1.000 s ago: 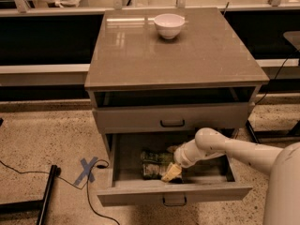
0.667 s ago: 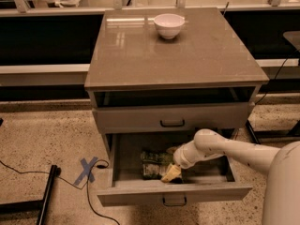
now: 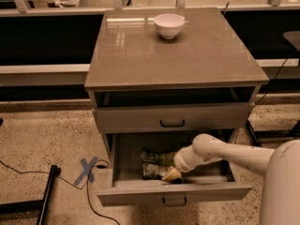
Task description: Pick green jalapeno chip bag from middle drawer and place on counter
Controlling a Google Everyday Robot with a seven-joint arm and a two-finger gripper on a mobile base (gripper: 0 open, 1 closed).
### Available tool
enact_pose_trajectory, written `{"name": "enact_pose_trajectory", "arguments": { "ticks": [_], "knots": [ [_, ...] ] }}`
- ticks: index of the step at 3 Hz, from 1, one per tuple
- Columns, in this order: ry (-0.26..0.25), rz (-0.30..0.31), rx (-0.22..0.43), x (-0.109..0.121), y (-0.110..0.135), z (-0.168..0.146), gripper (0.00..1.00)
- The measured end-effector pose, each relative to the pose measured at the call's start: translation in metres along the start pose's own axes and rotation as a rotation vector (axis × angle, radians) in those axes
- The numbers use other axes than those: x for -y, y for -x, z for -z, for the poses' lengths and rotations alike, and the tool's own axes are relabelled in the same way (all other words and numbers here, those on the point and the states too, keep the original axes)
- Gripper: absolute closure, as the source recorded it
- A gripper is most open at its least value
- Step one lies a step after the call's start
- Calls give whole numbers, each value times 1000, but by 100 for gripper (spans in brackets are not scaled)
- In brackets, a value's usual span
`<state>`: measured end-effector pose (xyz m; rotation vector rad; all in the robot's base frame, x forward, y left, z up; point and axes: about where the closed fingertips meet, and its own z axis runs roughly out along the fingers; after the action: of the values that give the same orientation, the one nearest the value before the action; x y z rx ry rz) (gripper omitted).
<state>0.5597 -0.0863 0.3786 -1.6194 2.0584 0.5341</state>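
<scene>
Gripper (image 3: 171,174) in middle drawer (image 3: 173,193) | against right end of green jalapeno chip bag (image 3: 153,164) | grip: cannot tell

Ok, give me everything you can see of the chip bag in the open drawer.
The green chip bag is a small crumpled foil-looking packet, green with pale patches and dark print. It lies flat on the floor of the open drawer, near the middle. The gripper sits at its right front corner, overlapping it; a grasp cannot be confirmed. The arm hides its right end.
</scene>
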Motion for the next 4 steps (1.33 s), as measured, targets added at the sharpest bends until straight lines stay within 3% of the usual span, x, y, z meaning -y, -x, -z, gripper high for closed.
{"name": "enact_pose_trajectory", "arguments": {
  "ticks": [1,2,3,4],
  "knots": [
    [-6,5,-26,-1,-6,-5,48],
    [-15,-13,-28,1,-7,-5,71],
    [-36,-53,22,9,1,17,99],
    [-65,-76,133,16,11,52,100]
  ]
}}
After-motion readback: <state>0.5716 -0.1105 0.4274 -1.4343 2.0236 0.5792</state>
